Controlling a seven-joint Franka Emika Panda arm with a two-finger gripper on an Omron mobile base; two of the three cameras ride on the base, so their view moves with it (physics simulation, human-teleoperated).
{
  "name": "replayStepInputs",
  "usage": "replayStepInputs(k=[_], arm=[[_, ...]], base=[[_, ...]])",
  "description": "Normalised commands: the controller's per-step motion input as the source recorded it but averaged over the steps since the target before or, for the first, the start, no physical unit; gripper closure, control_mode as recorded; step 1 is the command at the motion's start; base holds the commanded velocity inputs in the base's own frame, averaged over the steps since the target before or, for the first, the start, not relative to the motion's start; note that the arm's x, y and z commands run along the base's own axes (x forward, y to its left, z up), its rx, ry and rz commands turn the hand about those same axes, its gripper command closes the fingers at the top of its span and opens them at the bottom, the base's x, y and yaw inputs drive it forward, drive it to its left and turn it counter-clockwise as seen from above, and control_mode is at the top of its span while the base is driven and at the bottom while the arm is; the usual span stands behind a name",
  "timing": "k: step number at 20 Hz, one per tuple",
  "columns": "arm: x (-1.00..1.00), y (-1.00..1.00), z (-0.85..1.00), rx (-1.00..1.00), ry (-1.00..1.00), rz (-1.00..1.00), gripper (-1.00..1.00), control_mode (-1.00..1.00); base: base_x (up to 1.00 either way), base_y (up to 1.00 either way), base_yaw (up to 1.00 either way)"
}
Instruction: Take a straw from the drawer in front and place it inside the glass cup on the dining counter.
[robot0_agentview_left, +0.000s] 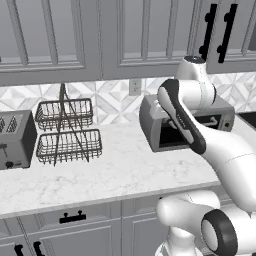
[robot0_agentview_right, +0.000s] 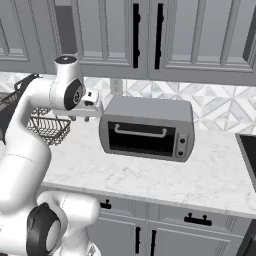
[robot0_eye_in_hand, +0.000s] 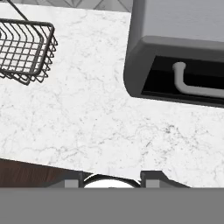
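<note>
My gripper (robot0_eye_in_hand: 111, 177) hangs above the narrow marble worktop (robot0_eye_in_hand: 87, 118), just left of the grey toaster oven (robot0_agentview_right: 145, 127). Its two fingertips (robot0_eye_in_hand: 72, 179) stand apart with nothing between them, so it is open. In the right base view the gripper (robot0_agentview_right: 86, 115) sits at the oven's upper left corner. Below the worktop runs a row of shallow grey drawers (robot0_agentview_left: 75, 217) with short black bar handles, all shut; two more drawer fronts (robot0_agentview_right: 197, 219) appear from the right side. The straw is hidden. The glass cup and the dining counter are out of view.
A two-tier black wire basket rack (robot0_agentview_left: 67, 130) and a grey toaster (robot0_agentview_left: 15, 140) stand at the left of the worktop. Grey wall cabinets (robot0_agentview_right: 150, 35) hang overhead. A dark hob edge (robot0_agentview_right: 248, 155) lies at the far right. Dark wooden floor (robot0_eye_in_hand: 26, 175) lies below the worktop's front edge.
</note>
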Motion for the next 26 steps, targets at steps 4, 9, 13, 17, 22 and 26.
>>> replayStepInputs(k=[4,9,13,17,22,26], arm=[[0.0,0.0,0.0,0.0,0.0,0.0,-1.0,1.0],[0.0,0.0,0.0,0.0,0.0,0.0,-1.0,1.0],[0.0,0.0,0.0,0.0,0.0,0.0,-1.0,1.0],[0.0,0.0,0.0,0.0,0.0,0.0,-1.0,1.0],[0.0,0.0,0.0,0.0,0.0,0.0,-1.0,1.0],[0.0,0.0,0.0,0.0,0.0,0.0,-1.0,1.0]], base=[[0.0,0.0,0.0],[-0.52,0.0,0.0],[-1.0,-0.12,0.01],[-0.61,-0.33,0.19],[-0.02,-0.63,0.59],[0.0,-0.61,0.69]])
